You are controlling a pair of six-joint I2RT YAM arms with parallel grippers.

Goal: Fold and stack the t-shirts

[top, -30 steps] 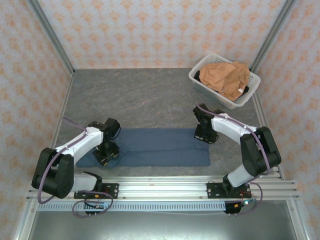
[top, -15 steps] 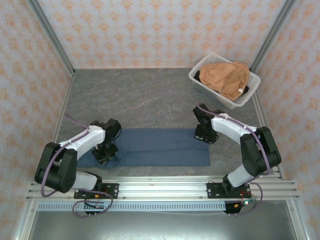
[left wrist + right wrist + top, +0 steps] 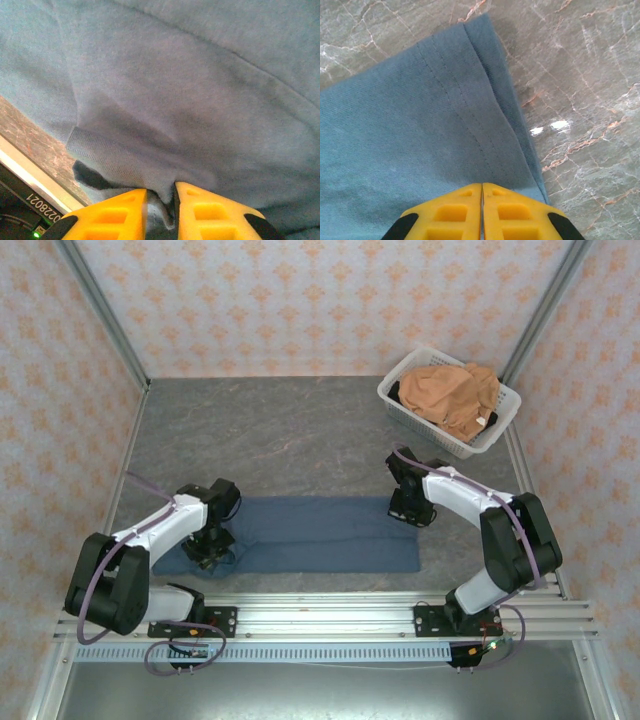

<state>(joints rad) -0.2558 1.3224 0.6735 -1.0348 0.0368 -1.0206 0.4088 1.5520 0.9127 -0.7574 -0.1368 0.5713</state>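
Both arms reach low and forward, left pincer (image 3: pixel 160 192) pinched nearly closed, right pincer (image 3: pixel 481 186) fully closed.

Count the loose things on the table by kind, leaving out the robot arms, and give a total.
T-shirts: 3 (blue t-shirt lying on the table, orange t-shirt and black t-shirt in the basket)
Baskets: 1 (white basket)
Total: 4

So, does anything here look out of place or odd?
Nothing spilled or damaged. Only the blue t-shirt is puckered at its left end, where the left gripper pinches a fold; the orange t-shirt lies crumpled in the basket.
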